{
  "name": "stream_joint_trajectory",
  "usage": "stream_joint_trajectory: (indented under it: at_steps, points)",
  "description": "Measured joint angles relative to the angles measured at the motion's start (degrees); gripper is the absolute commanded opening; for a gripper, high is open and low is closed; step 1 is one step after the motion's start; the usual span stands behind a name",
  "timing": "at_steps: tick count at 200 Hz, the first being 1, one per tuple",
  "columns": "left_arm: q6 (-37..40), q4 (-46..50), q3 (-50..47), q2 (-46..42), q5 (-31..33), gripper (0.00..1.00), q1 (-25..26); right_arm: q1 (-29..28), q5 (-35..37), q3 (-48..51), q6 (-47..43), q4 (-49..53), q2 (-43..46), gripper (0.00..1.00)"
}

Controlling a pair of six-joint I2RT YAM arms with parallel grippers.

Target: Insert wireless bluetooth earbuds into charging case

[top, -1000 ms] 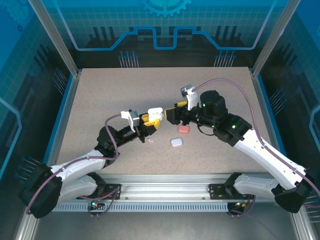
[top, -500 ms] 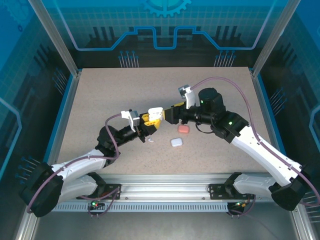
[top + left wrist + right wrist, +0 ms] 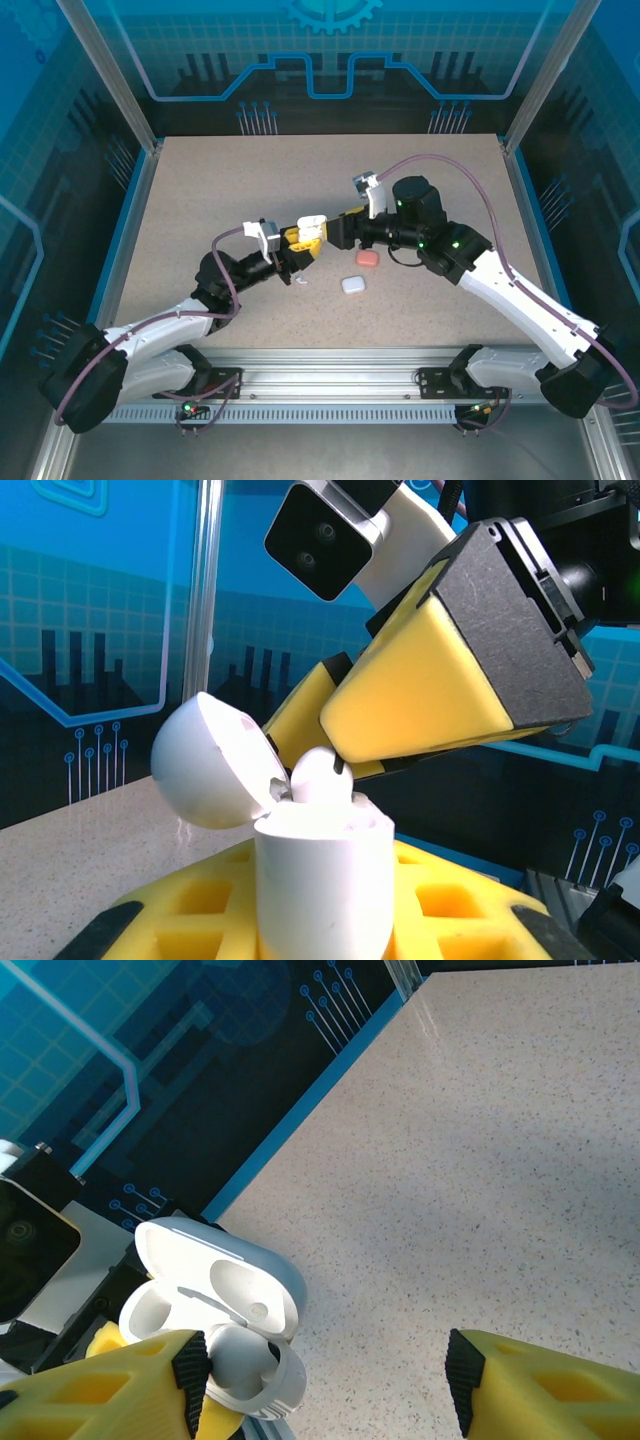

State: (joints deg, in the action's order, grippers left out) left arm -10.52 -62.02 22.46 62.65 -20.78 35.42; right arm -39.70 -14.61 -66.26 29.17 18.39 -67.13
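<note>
A white charging case is held upright above the table with my left gripper shut on its body. Its lid hangs open to the back. One white earbud sits in the case's mouth with its round head sticking up. My right gripper is open and right up against the case from the right. One of its fingers rests on the earbud's head, and the other fingertip stands far off over bare table. Another small white earbud lies on the table below the left gripper.
A salmon-pink case and a white case, both closed, lie on the speckled table under the right arm. Blue-edged walls with metal posts ring the table.
The right arm has edged a little to the left, bringing its fingers closer onto the held case. The left arm and case have stayed still.
</note>
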Motion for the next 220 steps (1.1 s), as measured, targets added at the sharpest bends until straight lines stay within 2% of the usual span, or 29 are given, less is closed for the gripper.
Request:
stream_joint_trajectory:
  at_steps: [62,91,114,153,189,220]
  points:
    - [1.5,1.8,0.0,-3.3,0.3,0.12,0.0,0.0,1.5,1.3,-1.2,0.3,4.3,0.68]
    - [3.6,6.6,-0.2,-9.3,0.9,0.12,0.0,0.0,3.7,2.1,-1.8,0.6,6.1,0.66]
    - [5.2,12.4,-0.2,-15.7,1.8,0.12,0.0,-0.2,6.8,3.1,-1.7,1.8,4.5,0.61]
    - [8.0,22.8,-0.2,-26.4,3.3,0.12,0.0,-2.8,11.7,3.8,-0.6,3.7,-6.6,0.52]
    - [9.7,30.1,-0.2,-32.4,4.1,0.12,0.0,-5.5,12.6,3.5,0.8,3.7,-19.3,0.51]
    - [10.7,33.8,-0.2,-34.6,4.5,0.11,0.0,-7.3,11.6,-1.0,1.3,4.1,-30.8,0.51]
